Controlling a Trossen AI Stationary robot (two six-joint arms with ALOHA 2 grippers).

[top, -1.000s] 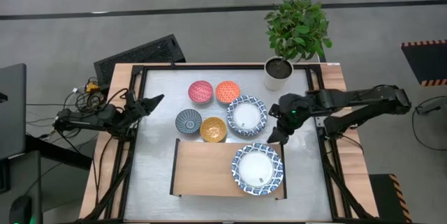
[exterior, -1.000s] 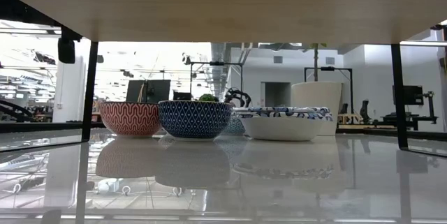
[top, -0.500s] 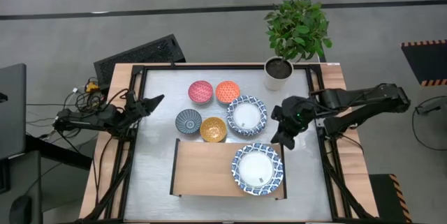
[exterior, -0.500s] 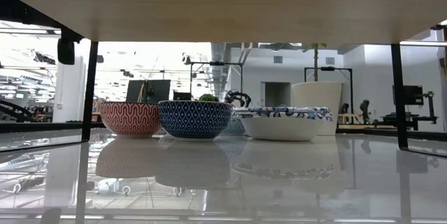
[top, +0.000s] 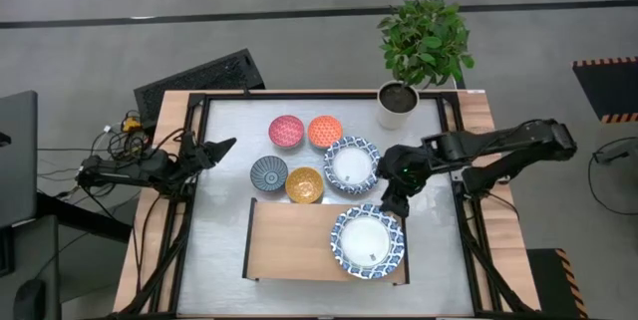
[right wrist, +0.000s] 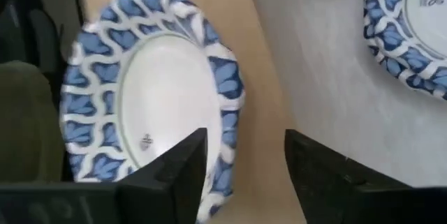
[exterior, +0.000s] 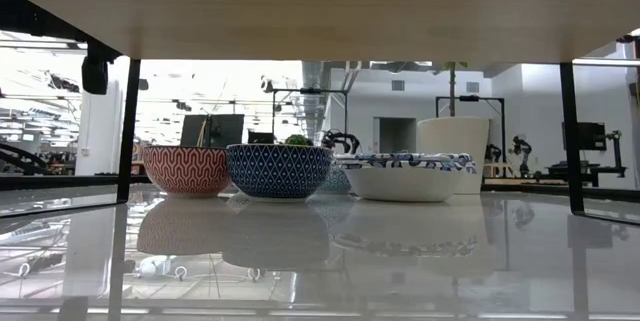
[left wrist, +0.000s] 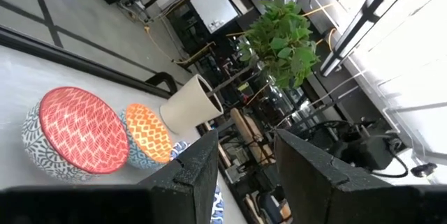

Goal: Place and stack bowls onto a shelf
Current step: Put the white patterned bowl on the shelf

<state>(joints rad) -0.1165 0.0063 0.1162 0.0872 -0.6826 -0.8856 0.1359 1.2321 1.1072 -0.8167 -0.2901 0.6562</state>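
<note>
We saw one large blue-and-white bowl [top: 368,242] sitting on the right end of the shelf [top: 294,241], its inside plain white, its rim banded in blue leaf shapes (a small mark showed near the centre); a second large bowl [top: 351,165] of the same pattern rested on the table [top: 224,220] just behind the shelf; beside it lay the pink-red bowl [top: 286,131], orange bowl [top: 325,131], dark blue-grey bowl [top: 269,173] and yellow bowl [top: 304,185]. The right gripper [top: 391,203] hovered between the two large bowls, fingers [right wrist: 178,168] apart and empty; the left gripper [top: 221,146] waited at the table's left edge, fingers [left wrist: 192,172] apart.
</note>
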